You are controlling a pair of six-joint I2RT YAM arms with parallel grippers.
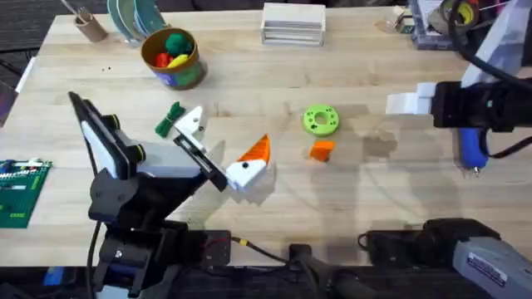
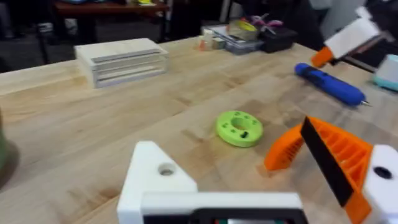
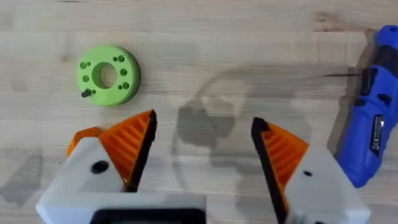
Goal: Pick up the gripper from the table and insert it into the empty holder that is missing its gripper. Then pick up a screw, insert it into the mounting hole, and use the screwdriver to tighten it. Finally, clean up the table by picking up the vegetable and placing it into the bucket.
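Pale wood plank tabletop (image 1: 249, 66), faint dark marks. Far edge: stack of pale boards (image 1: 293, 23), bucket (image 1: 172, 58) holding toys. Vegetable (image 1: 169, 119) beside left pincer (image 1: 218, 148), fingers apart, bare holder (image 2: 155, 177) one side. Gripper (image 1: 322, 149) near green disc (image 1: 321, 120). Right pincer (image 3: 202, 149) spread wide above bare wood; screwdriver (image 3: 373, 118) alongside.

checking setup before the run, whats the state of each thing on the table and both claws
gripper: loose on table, unmounted
holder: bare, no orange tip
screwdriver: lying flat, not held
vegetable: on table, outside bucket
bucket: upright, toys inside
left claw: open, empty
right claw: open, empty
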